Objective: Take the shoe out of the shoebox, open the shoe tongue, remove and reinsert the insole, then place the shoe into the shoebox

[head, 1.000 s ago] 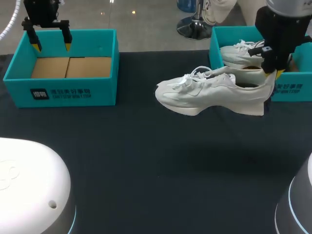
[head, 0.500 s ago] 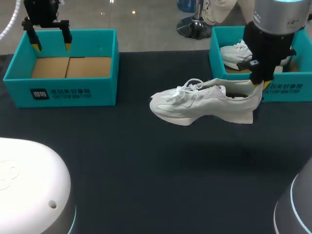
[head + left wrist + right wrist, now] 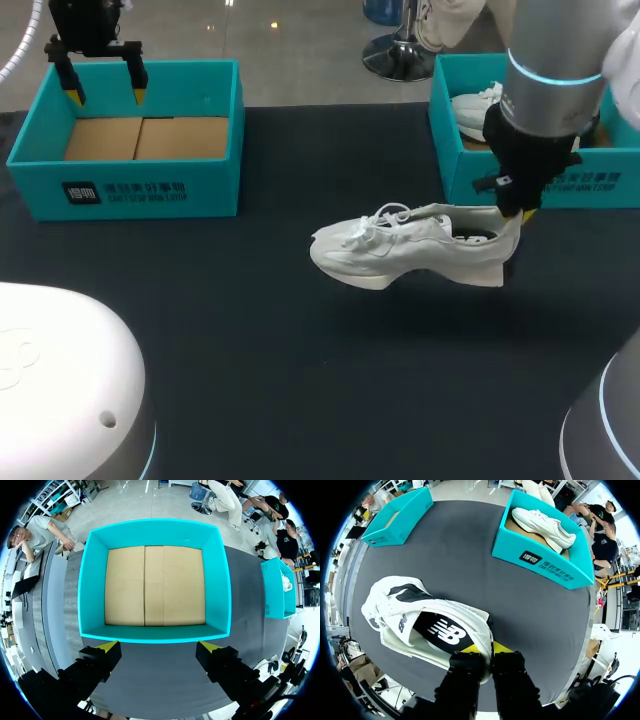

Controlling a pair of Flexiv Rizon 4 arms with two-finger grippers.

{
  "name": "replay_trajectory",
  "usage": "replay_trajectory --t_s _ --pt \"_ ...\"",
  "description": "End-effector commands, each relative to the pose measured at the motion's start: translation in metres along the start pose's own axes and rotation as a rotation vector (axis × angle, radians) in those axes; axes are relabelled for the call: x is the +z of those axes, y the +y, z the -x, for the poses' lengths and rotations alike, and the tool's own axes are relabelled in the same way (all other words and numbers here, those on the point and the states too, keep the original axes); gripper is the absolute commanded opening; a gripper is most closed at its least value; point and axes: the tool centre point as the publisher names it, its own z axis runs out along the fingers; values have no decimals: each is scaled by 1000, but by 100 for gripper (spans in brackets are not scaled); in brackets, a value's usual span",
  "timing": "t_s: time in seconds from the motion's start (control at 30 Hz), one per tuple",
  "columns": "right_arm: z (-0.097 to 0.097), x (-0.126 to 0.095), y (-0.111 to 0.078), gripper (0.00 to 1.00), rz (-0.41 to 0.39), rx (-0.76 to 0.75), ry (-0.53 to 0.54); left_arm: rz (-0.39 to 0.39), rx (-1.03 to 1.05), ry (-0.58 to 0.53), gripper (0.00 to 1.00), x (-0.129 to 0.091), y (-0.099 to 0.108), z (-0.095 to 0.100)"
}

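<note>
White shoe (image 3: 400, 250), heel pinched by right fingers (image 3: 470, 650), over dark tabletop (image 3: 250, 330); left fingers (image 3: 107, 646) spread above shoebox (image 3: 155, 632) rim.

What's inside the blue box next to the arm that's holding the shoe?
One white shoe lies in that box, on its brown cardboard floor. Anything under the shoe is covered, so I cannot tell what is there.

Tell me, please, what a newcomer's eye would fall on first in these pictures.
The white shoe, gripped at its heel by the right gripper, over the middle of the dark table. Next, the right shoebox holds a second shoe, and the left gripper hangs open over the empty left shoebox.
</note>
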Motion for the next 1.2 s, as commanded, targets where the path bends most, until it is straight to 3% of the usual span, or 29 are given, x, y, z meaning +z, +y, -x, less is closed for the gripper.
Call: replay_trajectory --t_s 0.03,0.57,0.9,1.2 --pt "-6 22 6 0 7 -9 6 1 0 0 100 0 0 0" --pt "-33 90 39 0 9 -145 50 1 0 0 100 0 0 0" --pt "-46 119 36 0 -11 -155 67 1 0 0 100 0 0 0" --pt "-48 129 30 0 -30 -125 78 1 0 0 100 0 0 0"
